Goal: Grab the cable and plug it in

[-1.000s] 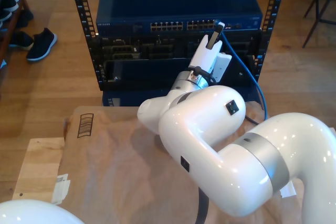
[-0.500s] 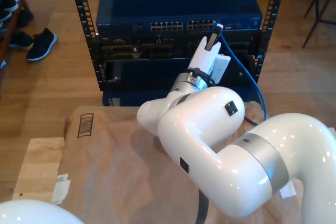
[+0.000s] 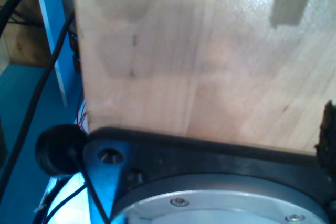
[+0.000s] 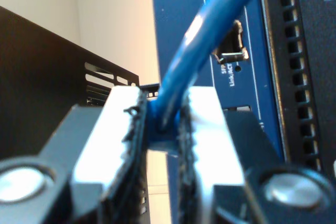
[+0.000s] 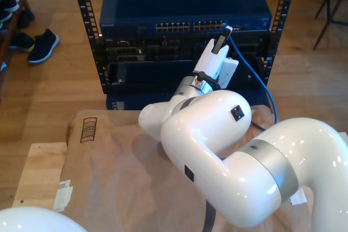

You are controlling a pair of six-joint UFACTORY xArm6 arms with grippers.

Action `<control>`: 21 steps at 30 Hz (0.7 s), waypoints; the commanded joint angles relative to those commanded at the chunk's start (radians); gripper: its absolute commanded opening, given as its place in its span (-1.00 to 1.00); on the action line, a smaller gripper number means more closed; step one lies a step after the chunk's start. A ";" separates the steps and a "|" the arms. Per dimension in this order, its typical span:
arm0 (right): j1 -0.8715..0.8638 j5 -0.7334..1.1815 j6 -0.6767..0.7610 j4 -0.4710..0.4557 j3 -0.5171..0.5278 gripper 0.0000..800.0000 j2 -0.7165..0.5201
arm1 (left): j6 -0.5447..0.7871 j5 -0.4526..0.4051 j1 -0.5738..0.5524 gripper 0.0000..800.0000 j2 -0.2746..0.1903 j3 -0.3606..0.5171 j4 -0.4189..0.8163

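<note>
The blue Ethernet cable [image 4: 194, 51] was clamped near its plug end between the pads of my second gripper [image 4: 160, 129], so the grab was judged done. In the exterior view the gripper [image 5: 223, 37] was held at the network switch [image 5: 185, 12], by the end of its port row nearer that view's right. Whether the plug was seated could not be told; insertion and release seemingly remained. My first gripper was open.

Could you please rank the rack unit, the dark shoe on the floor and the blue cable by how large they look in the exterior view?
1. Rack unit, clearly the largest.
2. Blue cable: long but thin, and partly hidden behind the arm.
3. Dark shoe: smallest in length, though thicker than the cable.
</note>
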 joint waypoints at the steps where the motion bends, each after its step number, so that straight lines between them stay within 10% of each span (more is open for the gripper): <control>1: 0.000 0.000 0.000 0.000 -0.002 -1.00 0.002 | 0.000 0.000 0.000 1.00 0.000 0.000 0.000; 21: -0.006 0.003 -0.011 -0.002 -0.046 -1.00 0.031 | 0.000 0.000 0.000 1.00 0.000 0.000 0.000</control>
